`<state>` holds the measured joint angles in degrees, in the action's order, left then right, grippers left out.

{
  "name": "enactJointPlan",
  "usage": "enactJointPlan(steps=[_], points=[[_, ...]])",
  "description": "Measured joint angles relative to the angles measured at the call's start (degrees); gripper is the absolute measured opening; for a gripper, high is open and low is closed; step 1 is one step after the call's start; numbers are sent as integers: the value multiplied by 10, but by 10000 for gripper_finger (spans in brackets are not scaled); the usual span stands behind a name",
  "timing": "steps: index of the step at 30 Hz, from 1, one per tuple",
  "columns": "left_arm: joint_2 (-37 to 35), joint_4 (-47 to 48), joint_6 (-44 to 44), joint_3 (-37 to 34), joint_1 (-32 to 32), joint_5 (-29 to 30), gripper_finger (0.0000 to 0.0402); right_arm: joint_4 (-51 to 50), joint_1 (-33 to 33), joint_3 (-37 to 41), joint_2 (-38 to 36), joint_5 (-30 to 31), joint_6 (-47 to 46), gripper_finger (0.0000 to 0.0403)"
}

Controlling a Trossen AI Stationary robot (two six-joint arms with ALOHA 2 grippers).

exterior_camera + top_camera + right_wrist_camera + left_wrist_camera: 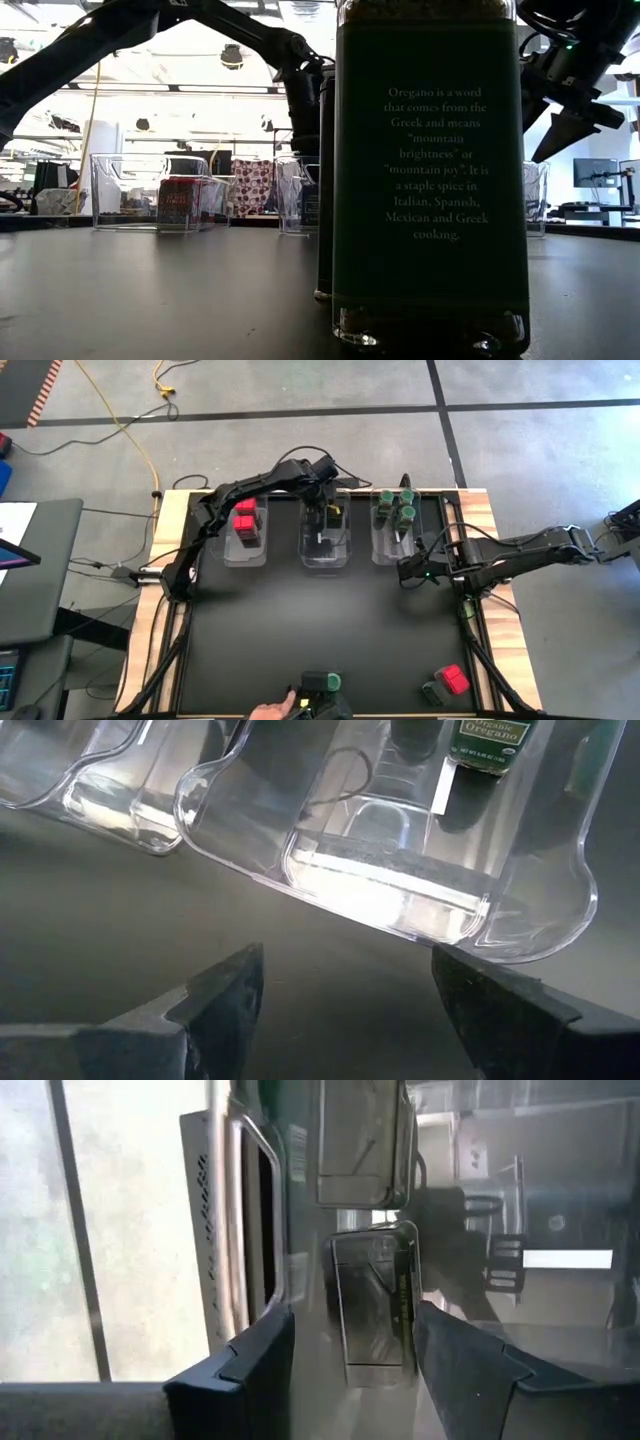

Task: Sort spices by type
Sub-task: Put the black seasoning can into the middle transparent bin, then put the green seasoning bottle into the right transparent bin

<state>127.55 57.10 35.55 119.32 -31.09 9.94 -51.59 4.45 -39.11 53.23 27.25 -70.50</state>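
Three clear bins stand along the table's far edge. The left bin (246,545) holds red-topped containers (245,520), the middle bin (326,555) dark ones, and the right bin (395,548) green-lidded jars (396,505). My left gripper (325,512) hangs open over the middle bin. Its fingers stand on either side of a dark rectangular container (372,1315) that lies in the bin. My right gripper (408,572) is open, well above the table at the right bin's near end (400,890). A green-lidded jar (327,682), a dark container (432,694) and a red-topped one (455,680) stand at the near edge.
A person's hand (272,712) reaches in at the near edge beside the green-lidded jar. In the low view that oregano jar (430,180) fills the foreground, with a dark container (325,180) behind it. The black mat between the bins and the near edge is bare.
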Motion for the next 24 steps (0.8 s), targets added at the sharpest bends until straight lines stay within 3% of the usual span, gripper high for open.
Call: enactJointPlan(steps=[20,24], points=[[-4,38,3,18,1,27,194,3,2,0,0,-24,-6,329],[-25,44,-12,18,3,27,194,3,25,-15,-8,-6,15,329]])
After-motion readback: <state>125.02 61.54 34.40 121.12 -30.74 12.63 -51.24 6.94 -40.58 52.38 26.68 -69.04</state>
